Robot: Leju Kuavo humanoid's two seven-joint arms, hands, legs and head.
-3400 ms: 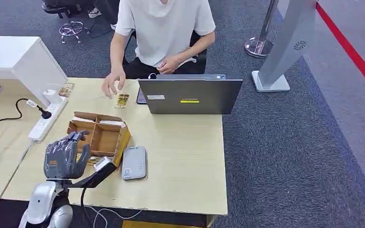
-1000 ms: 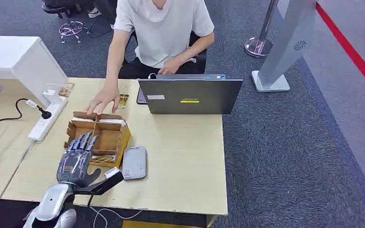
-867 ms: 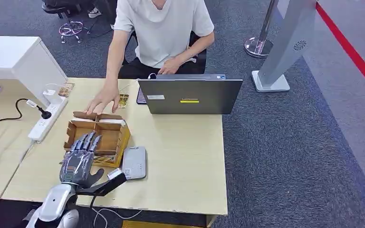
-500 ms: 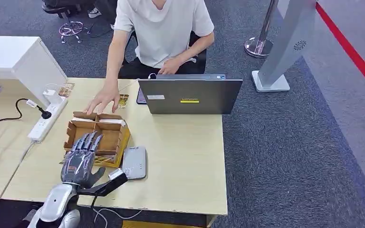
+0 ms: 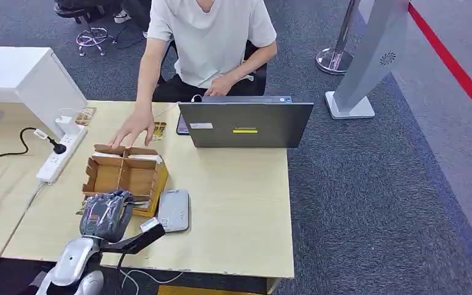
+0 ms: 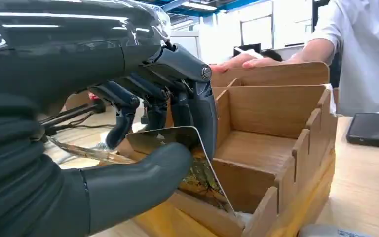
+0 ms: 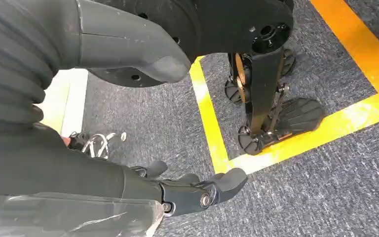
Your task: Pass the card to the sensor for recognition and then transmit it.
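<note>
My left hand [image 5: 104, 215] is curled over the near compartment of the wooden box [image 5: 126, 175]. In the left wrist view the left hand [image 6: 128, 123] pinches a glossy card [image 6: 170, 140] between thumb and fingers. The card stands tilted, its lower end still inside the wooden box [image 6: 271, 113]. The grey card sensor [image 5: 174, 210] lies flat on the table just right of the box, beside my hand. My right hand [image 7: 103, 173] hangs over the carpet, fingers apart and holding nothing.
A person sits behind the table, one hand [image 5: 132, 129] resting on the box's far edge. A laptop [image 5: 246, 125], a phone [image 5: 182, 126], a loose card [image 5: 158, 130] and a power strip [image 5: 58, 153] lie on the table [image 5: 233, 233]. A white cabinet [image 5: 24, 77] stands far left.
My left hand reached forward over the box with fingers stretched, then curled them down onto the card. The person's hand moved onto the box's far edge and stays there.
</note>
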